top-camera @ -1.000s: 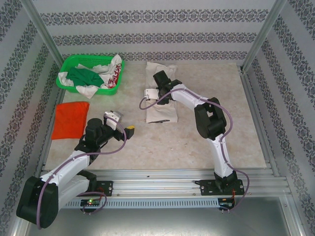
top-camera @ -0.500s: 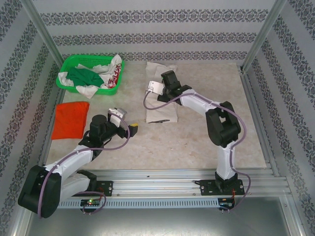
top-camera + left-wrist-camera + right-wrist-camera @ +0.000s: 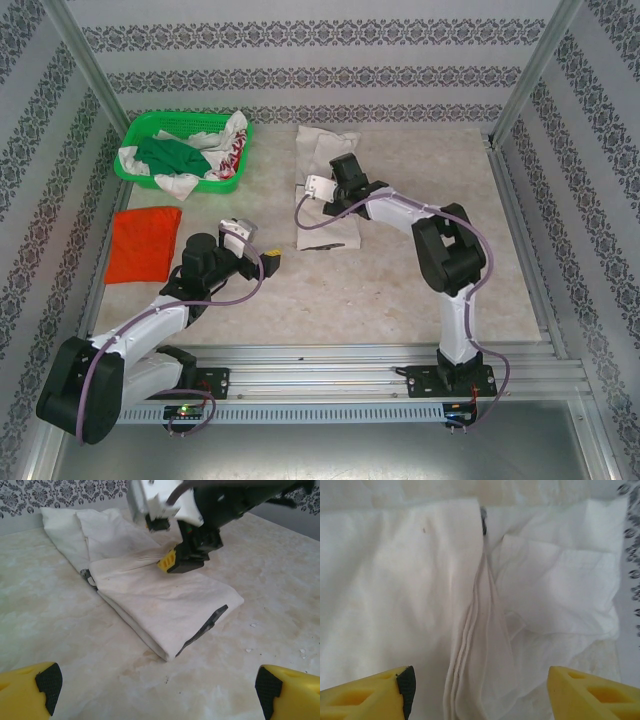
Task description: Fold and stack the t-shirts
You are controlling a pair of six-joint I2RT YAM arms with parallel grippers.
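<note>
— Two t-shirts on the worktop [image 3: 300, 300]; placed where?

— Cream-white t-shirt [image 3: 330, 232] [image 3: 160, 605] [image 3: 395, 590]: folded into a long strip, laid near-to-far around the middle, a bit toward the far side. Near half flat and doubled over, with a small dark mark along its near edge; far half looser and creased. Orange-red t-shirt [image 3: 143, 243]: laid flat by the left edge, well apart from the cream one.

— And the pincers?

— Right pincer [image 3: 335, 192] [image 3: 182, 560] [image 3: 477, 685]: low over the middle of the cream-white t-shirt, pointing down at a ridge of bunched folds, yellow fingers spread to either side, nothing clamped between. Left pincer [image 3: 255, 250] [image 3: 157, 685]: hovering over bare worktop, near and left of the cream strip, aimed at it, fingers wide apart, holding nothing.

— Anything else around?

— Green mesh basket [image 3: 170, 116] at the far left corner, just beyond the orange-red t-shirt, heaped with green, white and red-patterned cloth, some spilling over the rim. Patterned walls [image 3: 300, 80] on three sides.
</note>
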